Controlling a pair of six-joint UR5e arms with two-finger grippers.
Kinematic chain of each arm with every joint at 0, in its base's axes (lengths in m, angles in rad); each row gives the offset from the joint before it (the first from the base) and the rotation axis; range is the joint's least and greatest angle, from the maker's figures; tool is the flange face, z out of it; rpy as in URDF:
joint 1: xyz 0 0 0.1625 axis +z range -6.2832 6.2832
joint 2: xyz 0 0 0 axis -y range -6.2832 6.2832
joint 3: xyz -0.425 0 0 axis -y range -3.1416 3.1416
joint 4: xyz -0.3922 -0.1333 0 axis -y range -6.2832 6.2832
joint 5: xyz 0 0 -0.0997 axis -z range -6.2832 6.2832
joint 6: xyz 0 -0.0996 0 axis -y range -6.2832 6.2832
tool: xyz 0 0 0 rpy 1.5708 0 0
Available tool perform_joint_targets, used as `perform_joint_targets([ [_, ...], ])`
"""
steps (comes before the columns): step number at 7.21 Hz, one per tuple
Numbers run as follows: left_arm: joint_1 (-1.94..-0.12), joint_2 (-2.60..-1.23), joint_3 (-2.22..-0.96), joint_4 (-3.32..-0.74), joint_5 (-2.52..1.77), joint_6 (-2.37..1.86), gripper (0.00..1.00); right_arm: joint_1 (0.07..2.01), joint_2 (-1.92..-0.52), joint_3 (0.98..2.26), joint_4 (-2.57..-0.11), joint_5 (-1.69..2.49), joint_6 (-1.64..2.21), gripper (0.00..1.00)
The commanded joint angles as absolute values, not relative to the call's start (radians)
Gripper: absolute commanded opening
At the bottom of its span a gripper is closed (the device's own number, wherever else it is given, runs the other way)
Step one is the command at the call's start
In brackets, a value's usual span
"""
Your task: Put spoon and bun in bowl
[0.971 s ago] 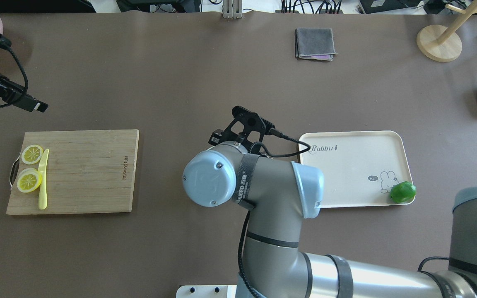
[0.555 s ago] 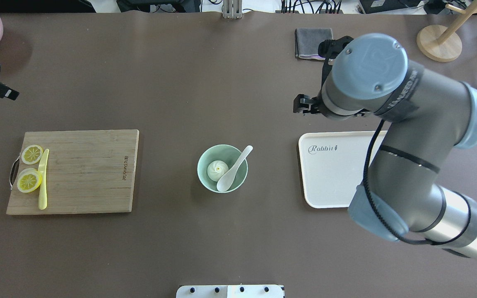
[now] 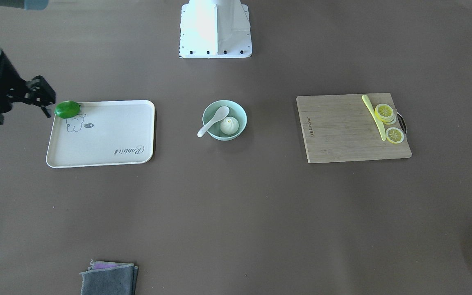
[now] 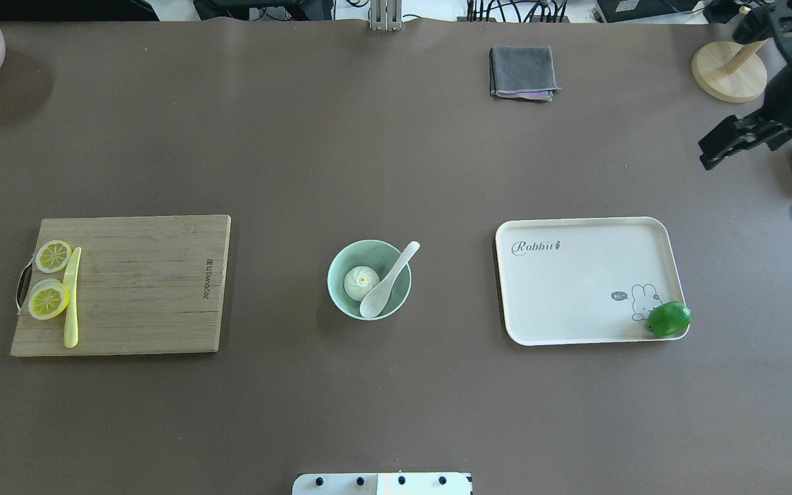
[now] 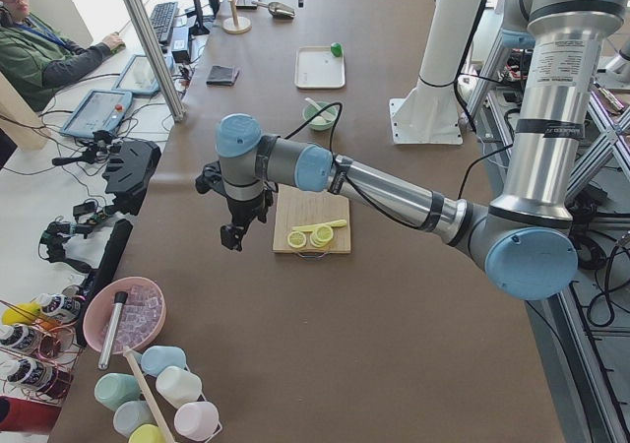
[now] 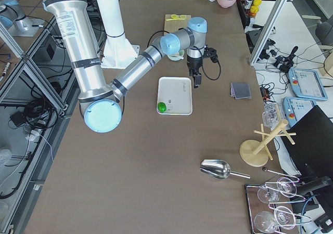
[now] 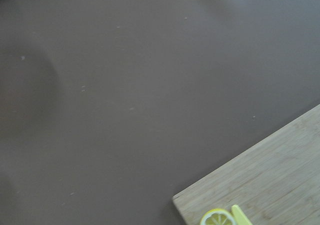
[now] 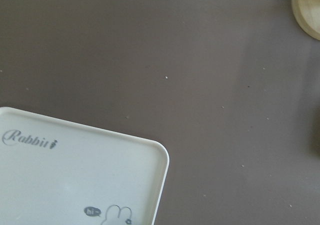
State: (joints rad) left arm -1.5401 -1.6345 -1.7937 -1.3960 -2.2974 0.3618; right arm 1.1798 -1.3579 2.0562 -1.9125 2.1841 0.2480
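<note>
pleated white bun and glossy spoon in mint bowl; lime on tray; left fingers: grip state unclear; right fingers: open.

The word "Rabbit" in grey script runs across one corner of the cream tray on the bench, while a small speech bubble beside a drawn rabbit at the opposite corner reads "hi". Lettering stamped on the wooden cutting board is too small to read

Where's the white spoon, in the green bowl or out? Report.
In: the white soup spoon rests inside the pale mint-green round bowl beside the white bun, handle over the rim.
</note>
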Motion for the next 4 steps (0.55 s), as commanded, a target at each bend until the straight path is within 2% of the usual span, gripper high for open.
perform_joint_targets([
  [1,-1.652,-1.481,-1.772,-1.458,-2.296,0.400,0.99,1.351,-1.550,2.034,-1.911,2.234,-0.069,1.00],
  [3,-1.654,-1.457,-1.792,-1.462,-2.251,0.403,0.99,1.504,-1.580,1.877,-1.913,2.243,-0.350,1.00],
  [4,-1.654,-1.457,-1.802,-1.463,-2.200,0.406,0.99,1.526,-1.618,1.847,-1.913,2.243,-0.347,1.00],
])
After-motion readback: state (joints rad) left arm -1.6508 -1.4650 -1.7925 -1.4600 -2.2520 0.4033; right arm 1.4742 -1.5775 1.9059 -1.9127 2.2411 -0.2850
